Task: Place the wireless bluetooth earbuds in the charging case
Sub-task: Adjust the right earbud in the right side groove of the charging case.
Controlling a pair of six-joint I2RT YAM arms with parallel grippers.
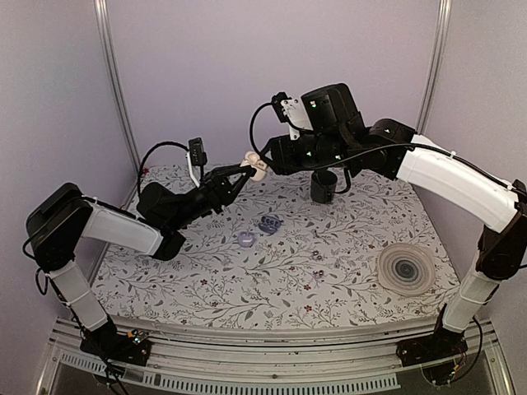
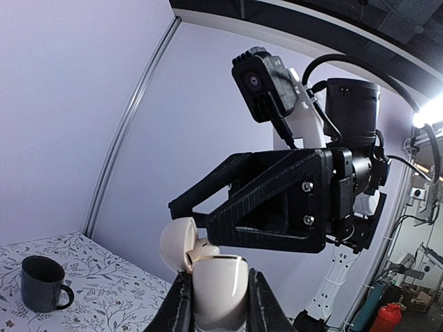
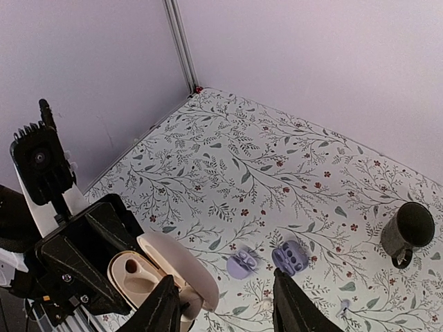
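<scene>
Left arm (image 1: 123, 229), right arm (image 1: 449, 181): white link sleeves, black joint housings, green indicator lights. Black cables (image 2: 332, 57) looped at wrists. Right claw (image 2: 190, 214): matte black, angular, silver screws. Wrist camera (image 2: 261, 83): black, white bracket.

In left gripper (image 2: 220, 299): case (image 2: 220, 277), cream plastic, smooth, glossy. Its fingers (image 2: 181, 308): black plastic, matt, faintly layered. Near right gripper (image 3: 221, 283): mug (image 3: 408, 229), dark, dull sheen. Beneath both: cloth (image 1: 329, 271), floral print, matt.

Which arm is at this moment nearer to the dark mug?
Right. Its wrist hangs close by the dark mug; the right gripper points left of it. The left gripper, shut on the cream case, is farther left.
</scene>
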